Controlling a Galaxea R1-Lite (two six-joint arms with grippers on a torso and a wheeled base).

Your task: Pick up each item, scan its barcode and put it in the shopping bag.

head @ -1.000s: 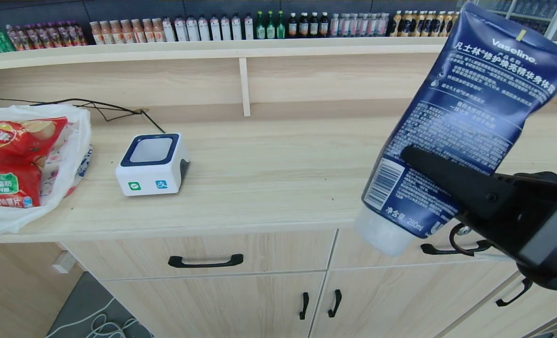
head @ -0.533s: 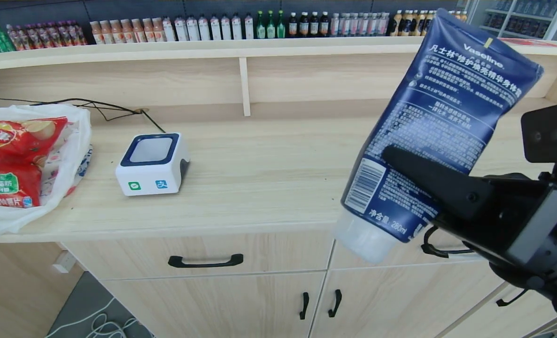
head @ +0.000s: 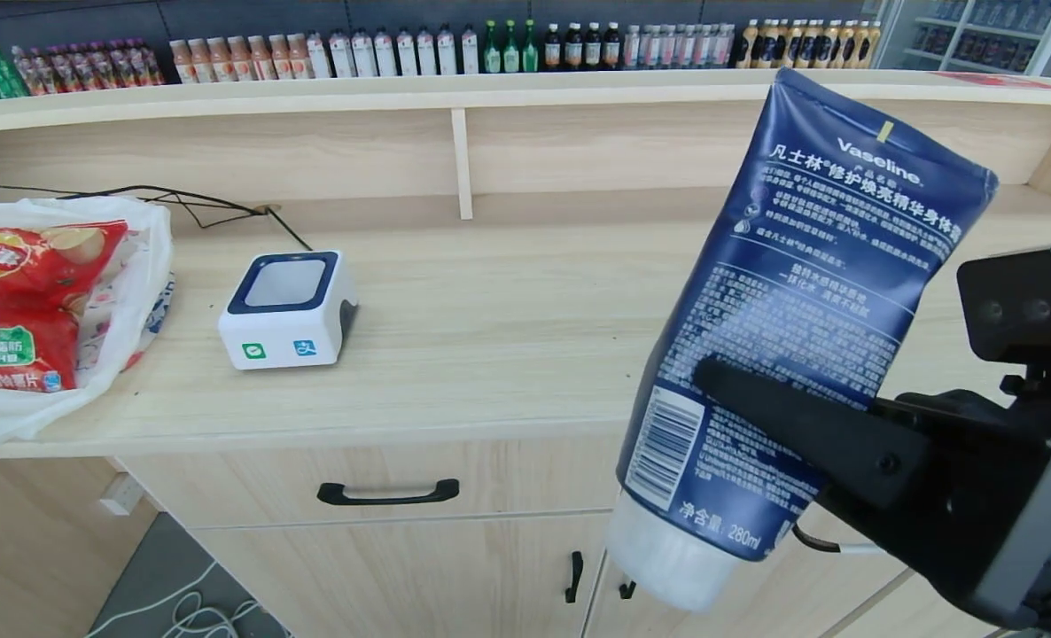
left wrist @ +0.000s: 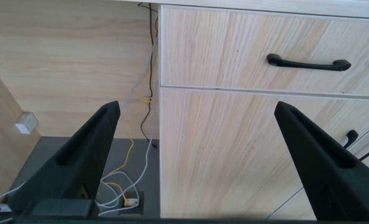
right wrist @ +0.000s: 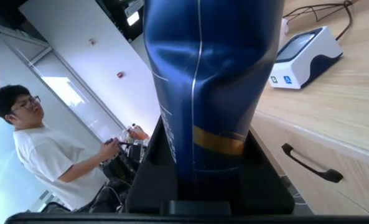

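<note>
The blue lotion tube is held in the air by the right gripper, at about 4 o'clock in the head view, in front of the counter edge and not touching it. The jaws are clenched on the lower part of the tube, one finger on each flat side. The tube is tilted, with the white cap down toward 7 o'clock and the sealed end toward 1 o'clock. The barcode is seen just above the cap, facing the head camera.

The scanner stands on the counter at 9 o'clock from the tube, well apart, with its window facing up. The shopping bag lies at the far 9 o'clock edge, with a red chips packet already inside.

The left gripper is low before the cabinet front, its jaws released and wide, with nothing between them.

The picking is judged done and the scanning not yet. For the next move, the tube should be carried toward 9 o'clock and turned so that the barcode looks down at the window.
</note>
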